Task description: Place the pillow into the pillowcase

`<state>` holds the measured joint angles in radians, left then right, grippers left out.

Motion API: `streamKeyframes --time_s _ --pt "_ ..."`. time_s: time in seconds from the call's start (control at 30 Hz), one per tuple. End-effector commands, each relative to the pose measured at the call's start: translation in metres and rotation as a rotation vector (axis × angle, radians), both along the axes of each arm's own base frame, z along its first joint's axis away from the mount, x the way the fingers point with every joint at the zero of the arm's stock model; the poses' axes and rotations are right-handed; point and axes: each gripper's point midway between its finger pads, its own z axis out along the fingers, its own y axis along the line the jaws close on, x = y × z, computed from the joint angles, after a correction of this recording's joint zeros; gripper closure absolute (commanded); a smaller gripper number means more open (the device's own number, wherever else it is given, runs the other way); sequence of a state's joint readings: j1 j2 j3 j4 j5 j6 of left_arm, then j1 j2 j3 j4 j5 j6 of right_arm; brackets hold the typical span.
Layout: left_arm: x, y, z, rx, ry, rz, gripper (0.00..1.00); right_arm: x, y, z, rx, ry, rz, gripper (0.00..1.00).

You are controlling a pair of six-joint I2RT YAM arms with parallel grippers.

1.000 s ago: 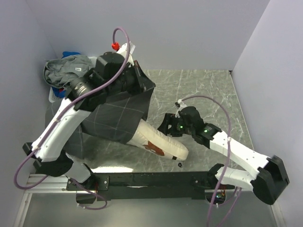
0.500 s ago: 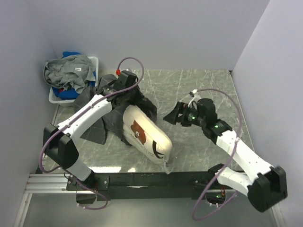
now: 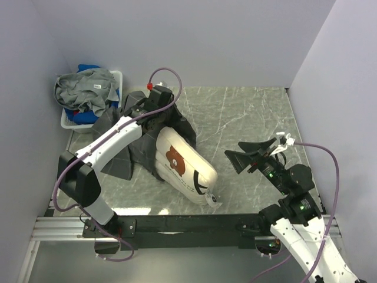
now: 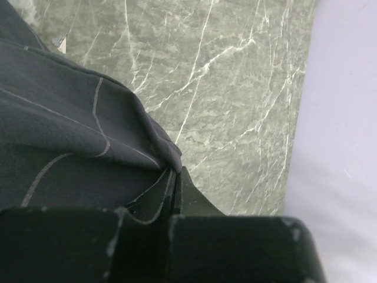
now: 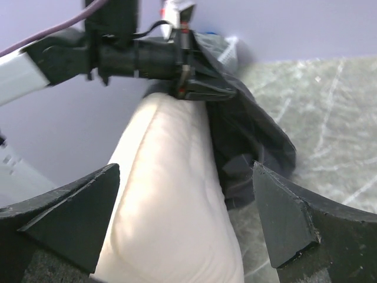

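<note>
The cream-white pillow (image 3: 187, 171) lies diagonally on the marble table, bear face (image 3: 175, 159) up. The dark grid-lined pillowcase (image 3: 132, 150) is bunched along the pillow's far and left sides. Whether the pillow's far end sits inside it I cannot tell. My left gripper (image 3: 160, 115) is at the pillow's far end, shut on an edge of the pillowcase (image 4: 76, 135), with the fabric pinched between the fingertips (image 4: 175, 180). My right gripper (image 3: 250, 156) hovers open to the right of the pillow, apart from it. In its wrist view the pillow (image 5: 171, 218) shows between the wide fingers (image 5: 76, 218).
A white basket (image 3: 68, 122) heaped with grey and blue clothes stands in the far left corner. Lilac walls close the table at the back and both sides. A black rail (image 3: 177, 224) runs along the near edge between the arm bases.
The left arm came down from a high lift, bringing the pillowcase onto the table. The pillow turned bear face up. The right gripper pulled back right and toward the near edge, opening wider.
</note>
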<state>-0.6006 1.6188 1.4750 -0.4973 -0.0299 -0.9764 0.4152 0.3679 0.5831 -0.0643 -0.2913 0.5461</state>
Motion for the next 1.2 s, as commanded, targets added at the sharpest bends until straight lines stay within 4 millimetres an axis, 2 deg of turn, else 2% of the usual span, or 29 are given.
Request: streamKeyframes --time_s 0.0,0.03,0.07,0.1,0.13,0.27,0.4,0.6,0.8,0.93,1.03,1.17 --pt "0.007 -0.002 0.011 -0.001 -0.048 -0.019 0.99 -0.014 0.011 -0.018 -0.039 -0.054 0.101 0.0" --pt "0.007 -0.002 0.012 0.0 -0.049 -0.019 0.99 -0.025 0.014 -0.018 -0.023 -0.072 0.146 0.0" --pt "0.008 -0.003 0.008 0.007 -0.04 -0.021 0.99 -0.03 0.015 -0.013 -0.007 -0.109 0.163 0.0" --pt "0.01 -0.004 0.01 0.004 -0.044 -0.022 0.99 -0.032 0.016 -0.019 -0.006 -0.112 0.172 0.0" --pt "0.011 -0.005 0.009 0.008 -0.045 -0.026 0.99 -0.039 0.016 -0.016 -0.003 -0.144 0.186 0.0" --pt "0.017 -0.01 0.001 0.017 -0.033 -0.031 0.99 -0.048 0.02 -0.02 -0.026 -0.158 0.235 0.0" --pt "0.027 -0.014 -0.005 0.031 -0.028 -0.03 0.99 -0.048 0.025 -0.029 -0.03 -0.138 0.266 0.0" --pt "0.031 -0.019 -0.013 0.031 -0.014 -0.034 0.99 -0.034 0.032 -0.054 -0.077 -0.08 0.26 0.0" --pt "0.034 -0.023 -0.017 0.032 -0.014 -0.038 0.99 -0.035 0.038 -0.066 -0.078 -0.058 0.289 0.0" --pt "0.036 -0.023 -0.019 0.037 -0.011 -0.034 0.99 -0.042 0.051 -0.074 -0.069 -0.033 0.344 0.0" --pt "0.038 -0.023 -0.024 0.046 -0.007 -0.03 0.99 -0.049 0.06 -0.067 -0.05 -0.049 0.373 0.0" --pt "0.04 -0.024 -0.038 0.065 0.013 -0.029 0.99 -0.068 0.069 -0.047 -0.026 -0.087 0.428 0.0"
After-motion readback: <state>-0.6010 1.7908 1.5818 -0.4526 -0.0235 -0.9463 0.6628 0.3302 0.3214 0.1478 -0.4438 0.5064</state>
